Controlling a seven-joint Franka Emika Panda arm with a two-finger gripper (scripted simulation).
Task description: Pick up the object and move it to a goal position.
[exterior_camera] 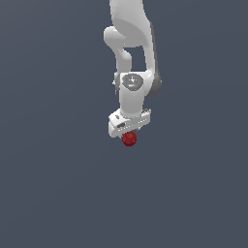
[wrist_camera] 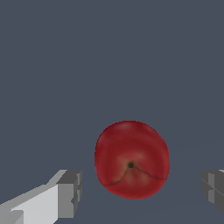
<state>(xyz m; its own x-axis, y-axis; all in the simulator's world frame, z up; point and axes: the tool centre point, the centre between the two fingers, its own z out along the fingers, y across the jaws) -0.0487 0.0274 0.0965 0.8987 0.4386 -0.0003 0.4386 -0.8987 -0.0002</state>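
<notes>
The object is a small glossy dark-red apple-shaped ball (exterior_camera: pixel 129 139) (wrist_camera: pixel 131 160) with a dimple in its top. My white gripper (exterior_camera: pixel 129 133) (wrist_camera: pixel 142 192) hangs right over it in the exterior view. In the wrist view the grey fingertips (wrist_camera: pixel 70 194) stand on either side of the ball, with a clear gap between each pad and its skin. The gripper is open and holds nothing. In the exterior view the fingers are mostly hidden behind the hand and the ball.
A plain dark grey-blue surface (exterior_camera: pixel 58 184) fills both views. The white arm (exterior_camera: pixel 131 43) comes down from the top of the exterior view. No other object or marker shows.
</notes>
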